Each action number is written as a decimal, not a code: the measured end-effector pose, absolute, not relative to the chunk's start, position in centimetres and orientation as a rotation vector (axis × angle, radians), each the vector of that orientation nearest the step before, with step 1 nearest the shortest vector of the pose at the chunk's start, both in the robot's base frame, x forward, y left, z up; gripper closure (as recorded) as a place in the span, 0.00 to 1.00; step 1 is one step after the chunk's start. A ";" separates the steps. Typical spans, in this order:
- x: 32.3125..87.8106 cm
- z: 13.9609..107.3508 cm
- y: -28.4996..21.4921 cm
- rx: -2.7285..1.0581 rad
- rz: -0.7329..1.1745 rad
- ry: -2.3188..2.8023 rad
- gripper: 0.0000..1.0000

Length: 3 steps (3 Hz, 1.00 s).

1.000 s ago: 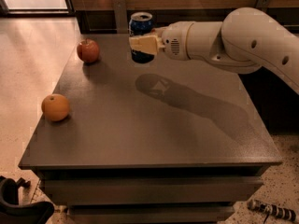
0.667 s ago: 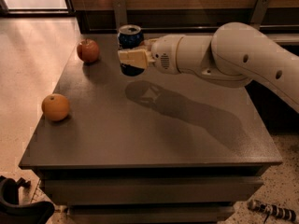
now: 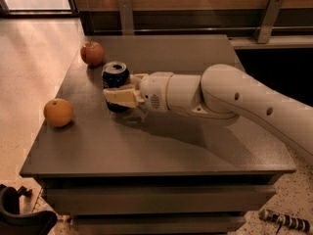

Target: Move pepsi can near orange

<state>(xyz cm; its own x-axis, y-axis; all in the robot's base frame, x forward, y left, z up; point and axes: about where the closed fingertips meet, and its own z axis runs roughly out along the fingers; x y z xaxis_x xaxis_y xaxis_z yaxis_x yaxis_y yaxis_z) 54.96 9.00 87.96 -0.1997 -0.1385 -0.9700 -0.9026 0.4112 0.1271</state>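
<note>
The pepsi can [image 3: 115,77] is dark blue with a silver top and stands upright in my gripper [image 3: 117,88], whose pale fingers [image 3: 121,97] are shut around its sides. The can is low over the grey table [image 3: 161,146], left of centre; its base shows below the fingers. The orange [image 3: 58,112] lies on the table near the left edge, a short way to the left of and in front of the can. My white arm reaches in from the right.
A red apple [image 3: 92,53] sits at the back left of the table, just behind the can. A wooden wall with metal brackets [image 3: 268,17] runs behind the table. A dark object [image 3: 19,214] lies on the floor at the lower left.
My gripper has carried the pepsi can leftward, forward and downward, from above the back of the table toward the orange.
</note>
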 end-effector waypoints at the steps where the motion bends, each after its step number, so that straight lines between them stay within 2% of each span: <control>1: 54.5 87.8 9.7 -0.949 0.933 1.617 0.80; 3: 54.2 87.9 10.1 -0.958 0.937 1.612 0.33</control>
<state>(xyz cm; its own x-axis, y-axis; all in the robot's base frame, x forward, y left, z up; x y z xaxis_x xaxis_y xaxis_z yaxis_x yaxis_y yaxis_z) 54.24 10.13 87.88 -0.1878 -0.1409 -0.9721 -0.9144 0.3863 0.1207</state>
